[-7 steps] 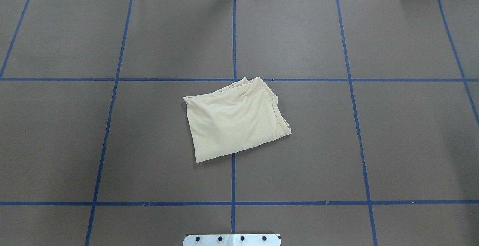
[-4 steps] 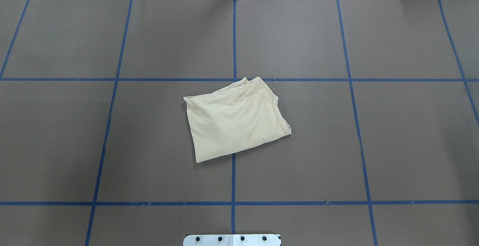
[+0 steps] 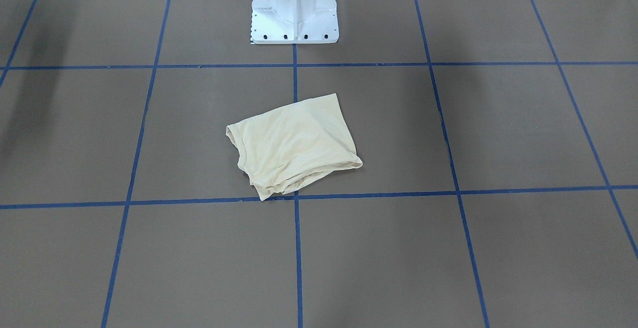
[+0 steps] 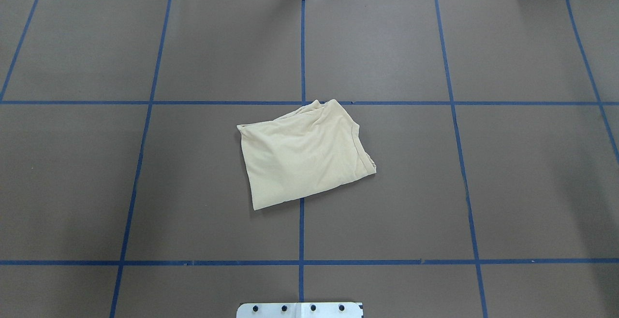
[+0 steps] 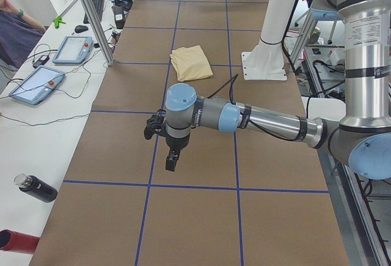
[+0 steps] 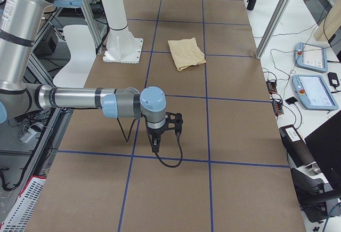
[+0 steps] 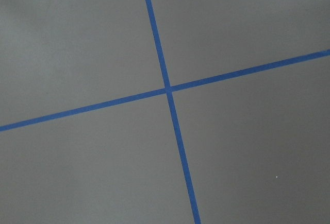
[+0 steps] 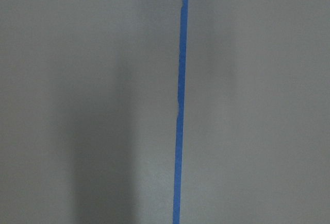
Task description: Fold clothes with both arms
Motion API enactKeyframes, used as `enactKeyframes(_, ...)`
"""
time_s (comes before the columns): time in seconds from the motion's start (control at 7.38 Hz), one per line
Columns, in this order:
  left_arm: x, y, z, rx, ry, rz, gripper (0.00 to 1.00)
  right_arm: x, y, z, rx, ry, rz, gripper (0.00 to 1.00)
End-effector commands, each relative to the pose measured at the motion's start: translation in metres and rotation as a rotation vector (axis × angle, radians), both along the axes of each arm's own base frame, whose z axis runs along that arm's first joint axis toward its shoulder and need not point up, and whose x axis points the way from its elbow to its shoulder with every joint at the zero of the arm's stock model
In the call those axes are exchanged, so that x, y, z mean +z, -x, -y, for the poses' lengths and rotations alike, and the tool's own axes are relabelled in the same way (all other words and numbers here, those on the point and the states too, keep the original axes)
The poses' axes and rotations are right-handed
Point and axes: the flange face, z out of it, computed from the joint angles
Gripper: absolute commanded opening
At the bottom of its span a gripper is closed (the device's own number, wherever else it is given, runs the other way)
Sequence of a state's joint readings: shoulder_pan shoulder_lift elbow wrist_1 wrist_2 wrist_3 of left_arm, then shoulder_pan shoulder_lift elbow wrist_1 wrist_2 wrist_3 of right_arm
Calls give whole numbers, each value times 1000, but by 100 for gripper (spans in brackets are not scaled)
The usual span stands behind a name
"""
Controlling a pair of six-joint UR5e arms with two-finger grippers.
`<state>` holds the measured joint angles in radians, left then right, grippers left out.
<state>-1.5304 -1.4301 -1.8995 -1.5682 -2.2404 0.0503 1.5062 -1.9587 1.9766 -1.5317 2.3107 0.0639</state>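
Note:
The pale cream-yellow T-shirt [image 4: 304,156] lies folded into a small rough rectangle at the middle of the brown table; it also shows in the front-facing view [image 3: 294,146], the left view [image 5: 190,62] and the right view [image 6: 186,53]. Its print and neck tag are hidden. My left gripper [image 5: 171,162] hangs over the table's left end, far from the shirt, and shows only in the left view. My right gripper [image 6: 155,145] hangs over the right end and shows in the right view. I cannot tell whether either is open or shut.
The table [image 4: 435,187] is brown with a blue tape grid. The white pedestal base [image 3: 294,6] stands at the robot's side. Tablets [image 5: 36,85] and bottles [image 5: 36,188] lie on a white side table, beside a seated person [image 5: 15,30]. Metal posts [image 6: 277,18] stand at the far edge.

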Motion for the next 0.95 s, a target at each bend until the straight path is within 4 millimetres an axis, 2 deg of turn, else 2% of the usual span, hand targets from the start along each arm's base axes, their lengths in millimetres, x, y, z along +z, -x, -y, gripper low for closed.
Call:
enactKeyframes(0.0, 6, -7, -7, 12, 39, -78, 100, 7, 1, -3, -6, 15, -26, 100)
enactKeyframes(0.14, 9, -11, -8, 15, 73, -137, 100, 8, 1, -4, -8, 17, -26, 100)
enactKeyframes(0.54, 40, -9, -13, 7, 135, -132, 100, 8, 2, -3, -8, 15, -25, 100)
enactKeyframes(0.68, 34, -7, -13, 3, 121, -131, 100, 7, 1, -3, -6, 14, -24, 100)
enactKeyframes(0.81, 35, -7, -13, 5, 117, -131, 100, 7, 2, -3, -8, 12, -24, 100)
